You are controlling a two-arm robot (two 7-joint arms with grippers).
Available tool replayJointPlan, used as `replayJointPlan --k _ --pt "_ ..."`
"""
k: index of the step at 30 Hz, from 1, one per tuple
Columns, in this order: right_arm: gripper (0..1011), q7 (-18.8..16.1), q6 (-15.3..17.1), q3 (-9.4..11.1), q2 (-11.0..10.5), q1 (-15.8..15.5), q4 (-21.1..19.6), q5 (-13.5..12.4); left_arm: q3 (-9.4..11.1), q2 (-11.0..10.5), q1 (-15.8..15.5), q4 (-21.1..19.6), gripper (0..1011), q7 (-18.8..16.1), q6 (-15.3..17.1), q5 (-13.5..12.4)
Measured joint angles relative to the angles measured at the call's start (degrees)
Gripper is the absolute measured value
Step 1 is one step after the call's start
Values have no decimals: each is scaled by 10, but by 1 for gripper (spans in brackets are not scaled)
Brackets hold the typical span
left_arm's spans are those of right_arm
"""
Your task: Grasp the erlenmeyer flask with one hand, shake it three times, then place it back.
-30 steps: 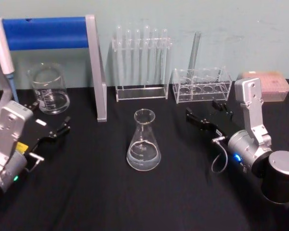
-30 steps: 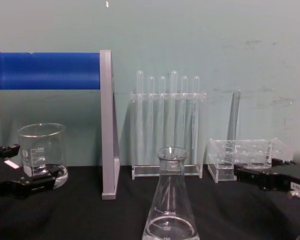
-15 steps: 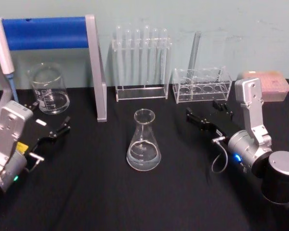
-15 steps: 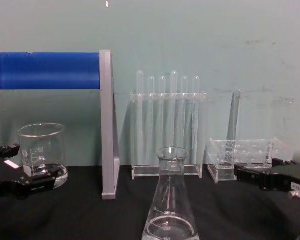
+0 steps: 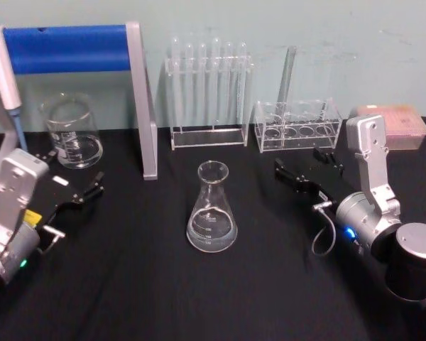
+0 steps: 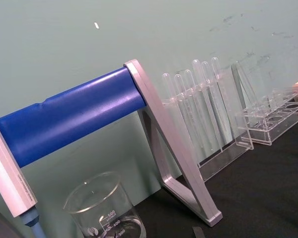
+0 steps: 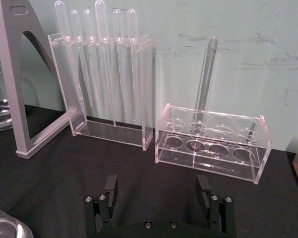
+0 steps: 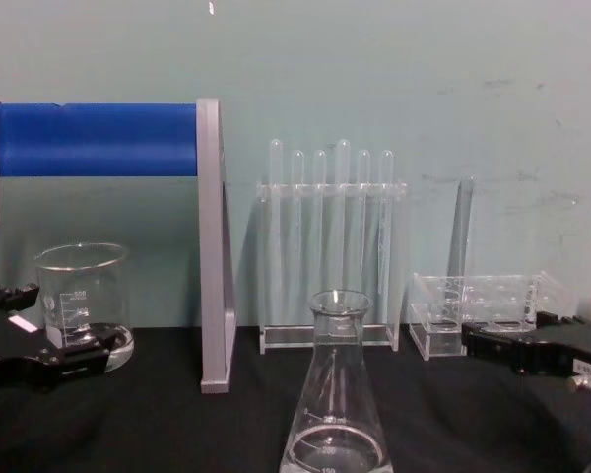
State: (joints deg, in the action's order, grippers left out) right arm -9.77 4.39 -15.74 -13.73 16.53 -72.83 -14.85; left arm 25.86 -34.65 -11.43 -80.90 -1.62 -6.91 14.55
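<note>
Still low over the desk, our right end effector lay well to the right of the flask, pointing away toward the racks, its fingers spread wide and holding nothing. Our left end effector sat parked at the left near the beaker, fingers apart. The flask stood upright at the desk's middle, neck up, its long axis vertical, apart from both.
</note>
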Motion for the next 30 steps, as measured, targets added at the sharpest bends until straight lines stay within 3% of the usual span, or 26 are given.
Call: replayJointPlan --k 30 --pt "1000 0 0 0 0 0 0 0 0 0 0 0 1001 0 0 0"
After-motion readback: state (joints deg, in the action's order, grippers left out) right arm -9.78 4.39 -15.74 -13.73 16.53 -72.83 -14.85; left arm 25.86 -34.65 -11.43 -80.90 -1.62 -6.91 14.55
